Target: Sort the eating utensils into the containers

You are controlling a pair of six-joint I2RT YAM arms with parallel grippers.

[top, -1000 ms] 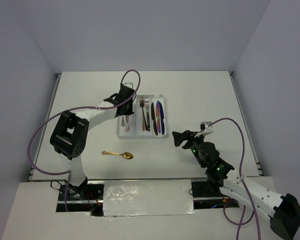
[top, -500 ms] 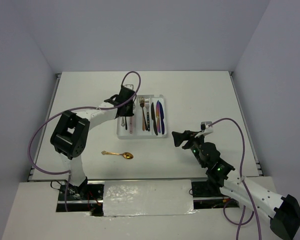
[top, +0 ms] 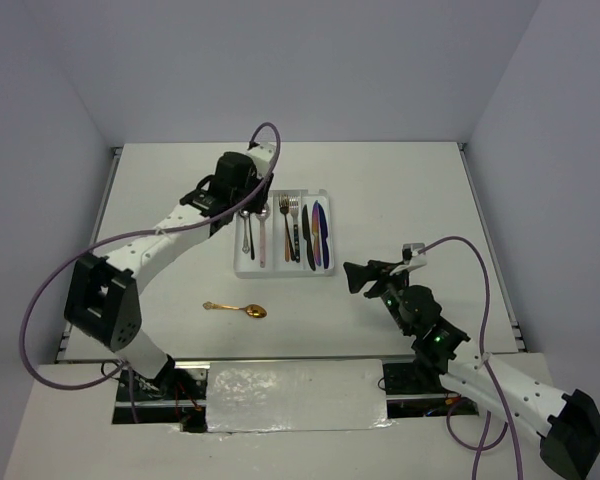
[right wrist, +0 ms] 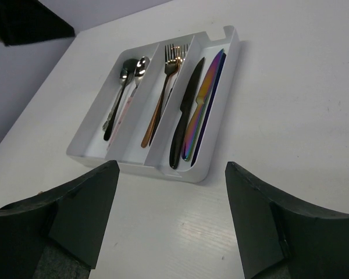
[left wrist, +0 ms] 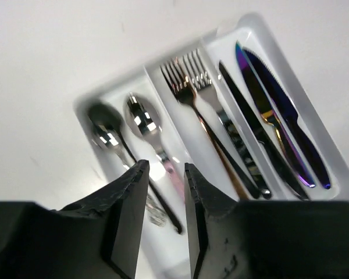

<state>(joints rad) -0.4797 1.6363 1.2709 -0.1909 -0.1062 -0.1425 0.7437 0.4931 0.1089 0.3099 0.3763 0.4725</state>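
The white cutlery tray (top: 282,271) lies mid-table, also in the left wrist view (left wrist: 79,107) and the right wrist view (right wrist: 134,167). Its left compartment holds three spoons (top: 254,236), a black one (left wrist: 102,124), a silver one with an ornate handle and a silver one with a pinkish handle (left wrist: 141,115). The middle holds forks (left wrist: 189,81) and the right holds knives (left wrist: 267,110). A gold spoon (top: 247,310) lies on the table in front of the tray. My left gripper (left wrist: 166,165) hovers over the tray's left compartment, slightly open and empty. My right gripper (right wrist: 171,168) is wide open and empty, right of the tray.
Walls stand close around the table on three sides. The purple cable (top: 270,140) of the left arm loops above the tray's far end. The right arm's forearm (top: 430,335) stretches across the near right of the table.
My left gripper has let go of the pink-handled spoon in the left compartment and risen up and away toward the far side. The right arm has not moved.
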